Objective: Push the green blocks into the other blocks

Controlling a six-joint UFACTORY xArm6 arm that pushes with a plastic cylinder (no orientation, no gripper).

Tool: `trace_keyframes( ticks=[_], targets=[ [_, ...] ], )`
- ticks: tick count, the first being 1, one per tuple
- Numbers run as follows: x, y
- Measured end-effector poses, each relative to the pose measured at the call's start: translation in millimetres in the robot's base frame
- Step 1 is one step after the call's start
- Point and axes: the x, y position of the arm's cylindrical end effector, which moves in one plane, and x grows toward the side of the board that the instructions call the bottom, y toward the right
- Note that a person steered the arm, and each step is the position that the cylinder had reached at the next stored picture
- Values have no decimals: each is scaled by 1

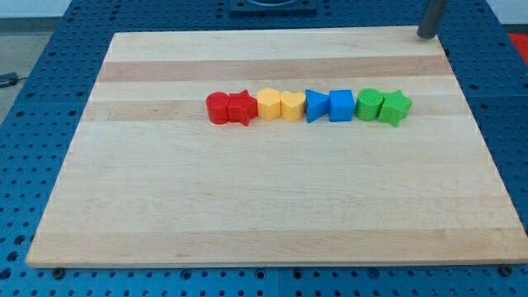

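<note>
Green blocks lying down and to the view's left of my tip, at the right end of a row running left to right.

My tip, a bare rod with no gripper to open or close, is resting near the counter top-right corner, well apart from every block. The green star block is touching the green round block, which is sitting against the blue square block; the rod is standing roughly upright, its upper part being cut off by the view's top.
</note>
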Motion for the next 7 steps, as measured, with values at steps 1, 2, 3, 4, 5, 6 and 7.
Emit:
trace_keyframes(
  ticks=[1,2,3,4,5,6,7],
  targets=[
    [0,-19],
    [0,-42],
    [0,-42],
    [10,-42],
    [28,-42],
    [42,-38],
    [66,-38]
  ],
)
